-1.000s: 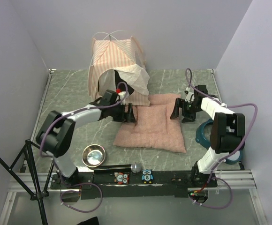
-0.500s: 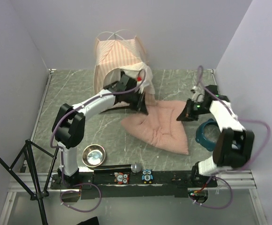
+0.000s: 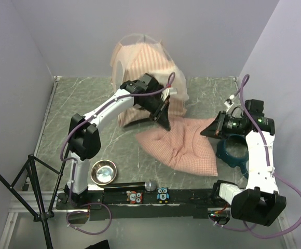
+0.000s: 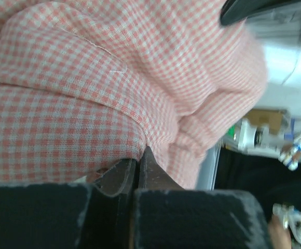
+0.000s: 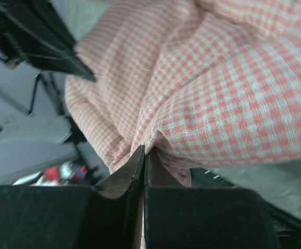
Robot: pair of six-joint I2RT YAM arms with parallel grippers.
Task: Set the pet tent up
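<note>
Tent (image 3: 140,59) stands at the far edge of the table (image 3: 78,104), just behind the left gripper (image 3: 164,122), which pinches one side of the cushion (image 3: 184,148). The right gripper (image 3: 207,130) pinches the other. A second ago the cushion lay flat and the tent sat farther left.

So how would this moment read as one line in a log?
left pincer: shut on cushion side | right pincer: shut on opposite side | cushion: stretched between both | tent: behind cushion
</note>
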